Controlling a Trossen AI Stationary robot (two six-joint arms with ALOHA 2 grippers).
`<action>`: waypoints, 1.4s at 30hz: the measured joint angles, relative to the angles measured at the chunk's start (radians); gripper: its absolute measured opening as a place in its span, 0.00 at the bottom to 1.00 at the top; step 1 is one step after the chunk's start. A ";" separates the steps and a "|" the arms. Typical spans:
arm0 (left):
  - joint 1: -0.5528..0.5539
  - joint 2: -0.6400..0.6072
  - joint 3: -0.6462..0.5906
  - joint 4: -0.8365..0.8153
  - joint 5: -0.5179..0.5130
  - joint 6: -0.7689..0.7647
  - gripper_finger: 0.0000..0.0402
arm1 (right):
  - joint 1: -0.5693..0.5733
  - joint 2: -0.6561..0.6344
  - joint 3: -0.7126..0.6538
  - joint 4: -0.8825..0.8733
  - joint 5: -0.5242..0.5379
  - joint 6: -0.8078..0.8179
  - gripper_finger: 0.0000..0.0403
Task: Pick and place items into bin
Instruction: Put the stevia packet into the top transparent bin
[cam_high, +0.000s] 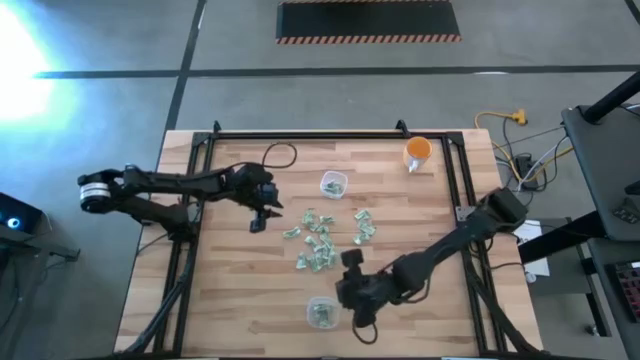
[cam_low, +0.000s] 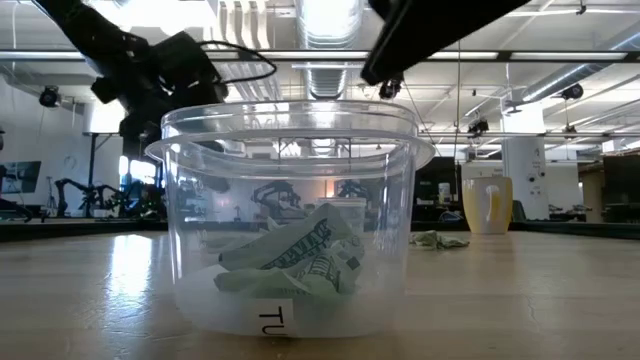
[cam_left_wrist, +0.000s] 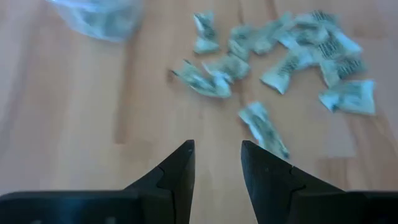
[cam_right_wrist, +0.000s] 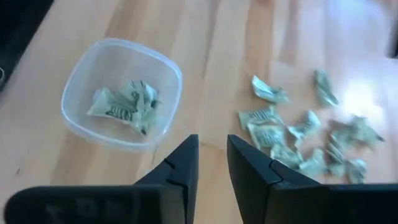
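the clear bin (cam_low: 290, 230) near the table's (cam_high: 220, 310) front edge already holds a few wrapped pieces. right gripper (cam_high: 352, 297) hangs just beside it, fingers parted and empty. one careless swing could knock that light tub over. the items (cam_high: 325, 238) lie mid-table, bunched tight, so a grab might snag two or flick one away. left gripper (cam_high: 262, 213) hovers beside the pile, also released. second tub (cam_high: 333, 184) and orange cup (cam_high: 418, 152) sit toward the back edge.
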 joint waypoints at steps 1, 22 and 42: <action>-0.009 0.006 -0.011 0.021 0.004 -0.011 0.28 | 0.009 -0.007 0.000 -0.021 0.024 0.007 0.18; -0.298 0.063 -0.052 0.246 -0.230 -0.121 0.28 | 0.047 -0.035 -0.003 -0.322 0.238 0.238 0.14; -0.354 0.272 -0.034 0.296 -0.349 -0.174 0.28 | 0.052 -0.035 -0.002 -0.350 0.239 0.290 0.15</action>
